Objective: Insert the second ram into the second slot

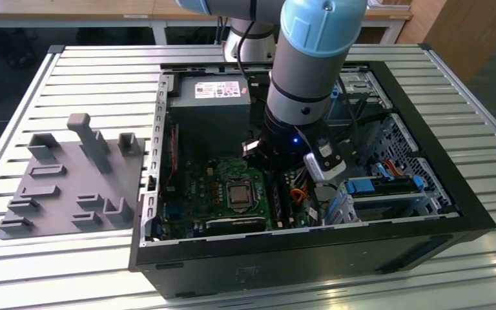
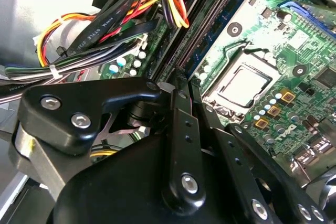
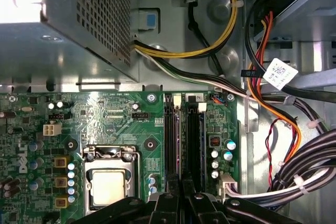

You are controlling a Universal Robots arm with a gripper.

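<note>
Pincer [image 3: 181, 186] drawn almost closed, tips down at the memory slots [image 3: 193, 135], beside the processor socket [image 3: 110, 182].

Glossy black gripper [image 2: 184, 80], dull metal case [image 3: 168, 9]

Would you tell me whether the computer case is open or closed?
Open: the case has its upward side uncovered, with the motherboard exposed.

Robotics lab, robot arm [image 1: 312, 64], slatted metal table [image 1: 75, 71]
</note>
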